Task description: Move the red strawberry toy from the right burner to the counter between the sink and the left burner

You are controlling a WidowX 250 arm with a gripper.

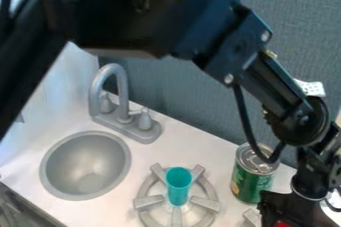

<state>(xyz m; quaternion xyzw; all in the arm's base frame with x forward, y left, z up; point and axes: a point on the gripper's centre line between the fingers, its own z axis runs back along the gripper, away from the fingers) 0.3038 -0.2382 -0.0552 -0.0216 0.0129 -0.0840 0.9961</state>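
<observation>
Camera view has the black gripper hanging at the bottom right, right next to the green can. Honestly can't tell if it's clamped or released. There's a red bit right at its lower end, but whether that's being gripped or just sitting underneath, no clue.

The can's standing upright on the white counter, so its flat base probably keeps it steady. The teal cup is upright too, in the middle of the gray burner, with the prongs spread around it. My guess is that spot helps stop it wandering off.

As for what's in the way: the can sits between the cup and the gripper, so going straight across looks like an easy knock. The arm's black cable also loops down in front of the can's lid, kinda snaggy imo. Behind it all is a blue-gray panel, and off to the left are the faucet and round sink.
</observation>
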